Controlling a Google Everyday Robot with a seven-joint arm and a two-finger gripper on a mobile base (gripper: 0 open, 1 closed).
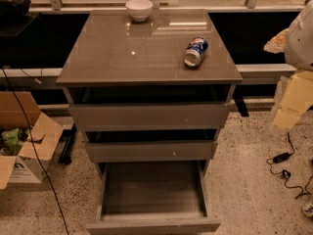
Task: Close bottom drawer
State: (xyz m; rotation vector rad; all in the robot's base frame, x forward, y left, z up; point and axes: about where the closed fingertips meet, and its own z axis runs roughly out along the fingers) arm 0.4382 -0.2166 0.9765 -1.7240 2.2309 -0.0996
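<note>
I find the bottom drawer [152, 192] pulled fully out at the foot of the cabinet [146, 58]; closing has not begun. The gripper [292, 102] hangs at right, well apart from it; its jaws are fully open.

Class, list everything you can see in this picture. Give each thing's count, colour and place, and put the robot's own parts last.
cabinet: one, glossy taupe, centre of view
top drawer: one, grey-brown, slightly out
middle drawer: one, grey-brown, slightly out
bottom drawer: one, grey-brown, pulled far out
bowl: one, white, back of the cabinet top
can: one, blue and white, on its side, right part of the cabinet top
cardboard box: one, brown, open, on the floor at left
cable: one, black, on the floor at right
pincer: one, pale yellow, right edge, apart from the cabinet
</note>
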